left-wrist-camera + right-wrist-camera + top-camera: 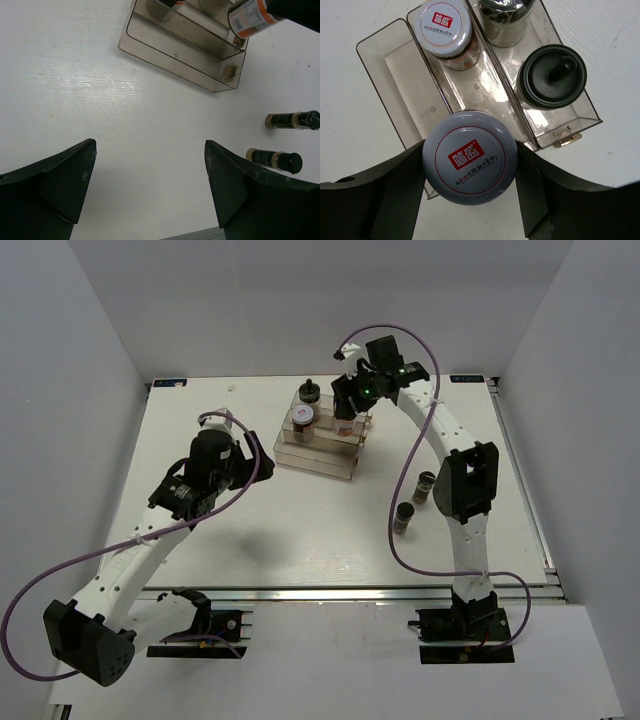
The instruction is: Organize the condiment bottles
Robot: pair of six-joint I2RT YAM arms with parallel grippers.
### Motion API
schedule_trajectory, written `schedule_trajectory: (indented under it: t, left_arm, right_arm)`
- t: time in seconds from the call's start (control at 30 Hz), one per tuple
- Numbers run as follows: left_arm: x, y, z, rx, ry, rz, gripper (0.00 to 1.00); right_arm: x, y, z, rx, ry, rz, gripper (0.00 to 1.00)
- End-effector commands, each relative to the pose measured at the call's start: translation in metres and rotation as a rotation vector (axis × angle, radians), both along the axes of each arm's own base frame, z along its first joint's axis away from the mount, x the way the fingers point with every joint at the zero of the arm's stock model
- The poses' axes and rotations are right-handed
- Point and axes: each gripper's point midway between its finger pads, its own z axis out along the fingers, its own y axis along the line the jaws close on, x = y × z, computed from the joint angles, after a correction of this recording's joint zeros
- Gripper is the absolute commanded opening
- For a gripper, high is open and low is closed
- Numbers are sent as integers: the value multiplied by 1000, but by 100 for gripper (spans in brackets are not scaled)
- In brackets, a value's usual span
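My right gripper (469,165) is shut on a squat jar with a white red-labelled lid (469,157), held over the right end of the clear stepped rack (400,75). A matching jar (445,25) stands on the rack's middle step. Two black-capped bottles (551,75) (502,15) stand on the top step. Two slim dark shakers (424,488) (404,517) stand on the table by the right arm. My left gripper (150,170) hangs open over bare table, left of the rack (320,450), with nothing between its fingers.
The rack's lowest step (385,55) holds nothing. White walls close in the table (300,530) on three sides. The right arm's forearm (465,480) stands just right of the two shakers. Purple cables loop off both arms.
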Motion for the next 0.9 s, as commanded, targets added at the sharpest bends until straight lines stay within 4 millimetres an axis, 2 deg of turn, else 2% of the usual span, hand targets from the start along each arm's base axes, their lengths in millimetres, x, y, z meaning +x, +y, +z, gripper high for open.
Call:
schedule_trajectory:
  t: [0.0, 0.43, 0.57, 0.6, 0.67, 0.73, 0.77, 0.83, 0.87]
  left_arm:
    - [-3, 2, 9, -24, -29, 13, 98]
    - [-6, 0, 2, -43, -11, 9, 98]
    - [-6, -11, 8, -65, -27, -55, 98]
    - [-5, -15, 11, -76, -40, -75, 98]
    - [-4, -22, 15, -86, -55, -118, 98]
    - [-6, -33, 20, -114, -65, -178, 98]
    - [-5, -36, 22, -115, -68, -194, 98]
    - [-6, -44, 24, -125, -69, -234, 98]
    - [-6, -47, 28, -129, -77, -249, 98]
  right_arm:
    - [27, 14, 45, 99, -143, -23, 0]
    - [44, 17, 2, 55, -121, -38, 0]
    - [43, 17, -11, 37, -108, -29, 0]
    - [40, 17, -19, 26, -95, -19, 0]
    - [37, 19, -24, 22, -92, -8, 7]
    - [34, 17, -34, 11, -74, -6, 23]
    - [33, 17, -39, 6, -61, -6, 36]
    - [31, 16, -45, 0, -51, 0, 45]
    - [31, 15, -47, -3, -46, -1, 53]
